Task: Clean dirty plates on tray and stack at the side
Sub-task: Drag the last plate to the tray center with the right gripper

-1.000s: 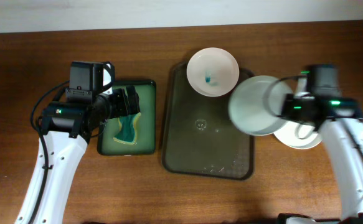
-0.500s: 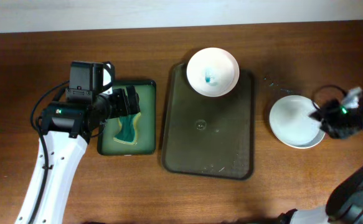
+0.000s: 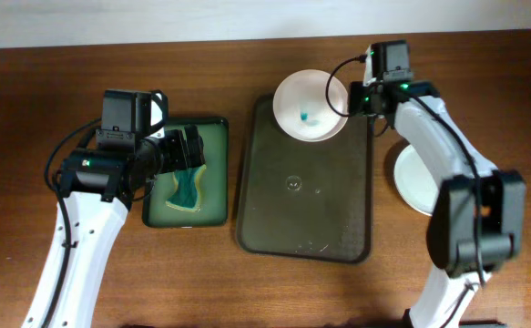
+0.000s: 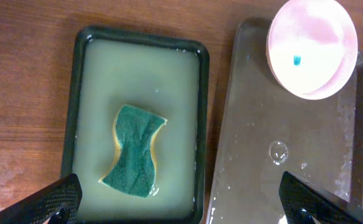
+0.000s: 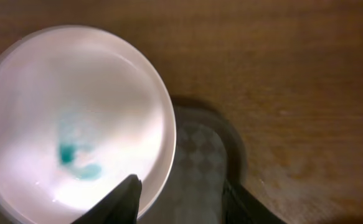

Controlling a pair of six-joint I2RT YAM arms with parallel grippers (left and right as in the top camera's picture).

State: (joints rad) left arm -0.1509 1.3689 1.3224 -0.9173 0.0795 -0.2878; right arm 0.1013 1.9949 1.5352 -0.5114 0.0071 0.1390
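Observation:
One white plate (image 3: 311, 105) with a teal smear lies at the far end of the dark tray (image 3: 301, 210). It also shows in the left wrist view (image 4: 312, 46) and the right wrist view (image 5: 75, 124). My right gripper (image 3: 350, 98) is open, and its fingers (image 5: 181, 199) straddle that plate's right rim over the tray's corner (image 5: 200, 168). A stack of clean white plates (image 3: 413, 187) lies on the table right of the tray, partly hidden by my right arm. My left gripper (image 3: 181, 150) is open and empty (image 4: 181, 208) above the sponge.
A small dark green tray (image 3: 212, 150) with pale liquid (image 4: 144, 74) stands left of the dark tray. It holds a teal sponge (image 3: 183, 187), also seen from the left wrist (image 4: 134, 149). The dark tray's wet floor (image 4: 274, 124) is bare. Wooden table lies all round.
My right gripper held a white plate over the tray's right edge, left it on another white plate at the right, then swung to the smeared plate's rim. The left arm has not moved.

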